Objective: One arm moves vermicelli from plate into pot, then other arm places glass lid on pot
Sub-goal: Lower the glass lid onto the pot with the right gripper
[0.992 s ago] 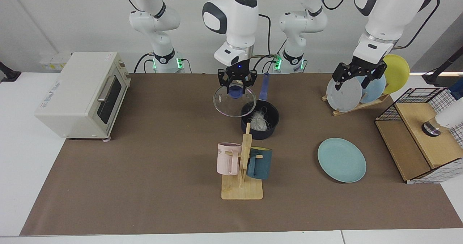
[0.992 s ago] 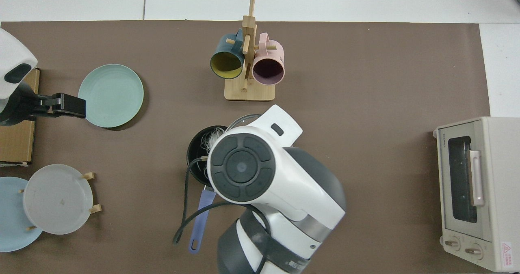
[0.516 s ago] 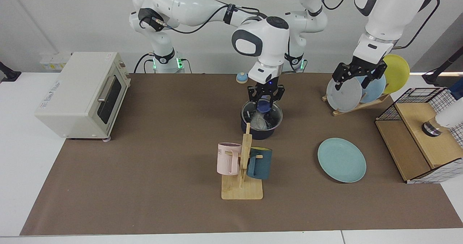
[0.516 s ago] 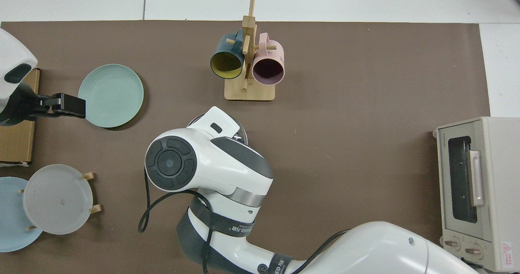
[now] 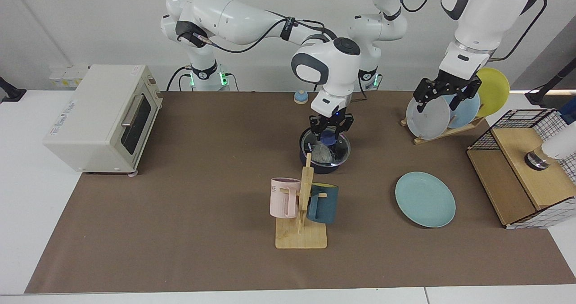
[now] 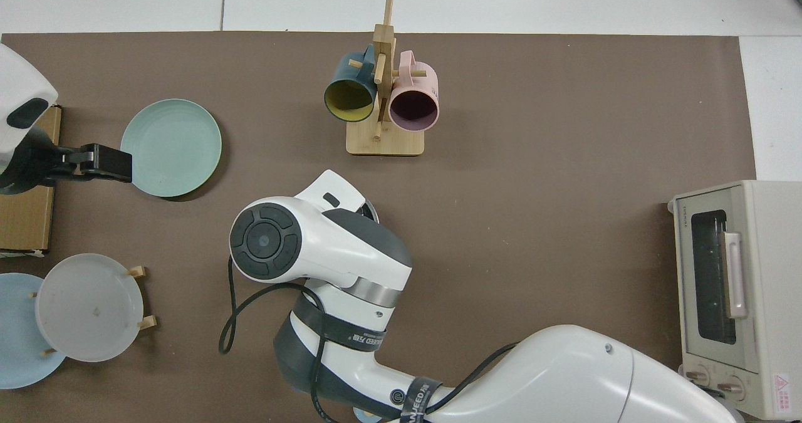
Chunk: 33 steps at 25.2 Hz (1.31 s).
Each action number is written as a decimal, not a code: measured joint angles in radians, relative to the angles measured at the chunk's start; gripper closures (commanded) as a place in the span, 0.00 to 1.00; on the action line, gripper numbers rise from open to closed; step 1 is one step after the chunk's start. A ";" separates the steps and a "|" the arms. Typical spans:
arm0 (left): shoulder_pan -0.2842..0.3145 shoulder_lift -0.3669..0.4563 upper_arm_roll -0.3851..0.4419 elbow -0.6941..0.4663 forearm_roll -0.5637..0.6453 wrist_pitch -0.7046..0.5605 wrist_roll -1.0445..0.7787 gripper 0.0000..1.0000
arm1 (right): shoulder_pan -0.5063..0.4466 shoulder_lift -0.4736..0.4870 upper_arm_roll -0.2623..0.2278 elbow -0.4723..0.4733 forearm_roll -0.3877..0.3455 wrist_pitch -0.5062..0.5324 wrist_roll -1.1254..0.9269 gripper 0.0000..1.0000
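Lid (image 5: pixel 325 145) sits on the pot (image 5: pixel 323 164), vermicelli (image 5: pixel 320 151) showing through the glass; my right gripper (image 5: pixel 330 130) is clamped on its blue knob. My left gripper (image 5: pixel 443 97) waits with fingers spread by the plate rack (image 5: pixel 443 130), well above the teal plate (image 5: pixel 425 199)

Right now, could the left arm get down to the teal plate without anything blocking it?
Probably yes. The left gripper hangs open by the plate rack, and the plate lies bare on the mat just in front of it. The right gripper is busy at the glass lid on the pot.
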 measured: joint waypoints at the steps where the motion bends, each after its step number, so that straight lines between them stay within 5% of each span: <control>1: 0.000 0.000 0.000 0.000 0.000 0.000 0.000 0.00 | 0.000 0.000 0.003 -0.002 0.000 -0.003 0.000 1.00; 33: 0.000 0.000 0.000 0.000 0.000 0.000 0.000 0.00 | -0.030 -0.011 0.029 -0.043 0.000 -0.021 0.000 1.00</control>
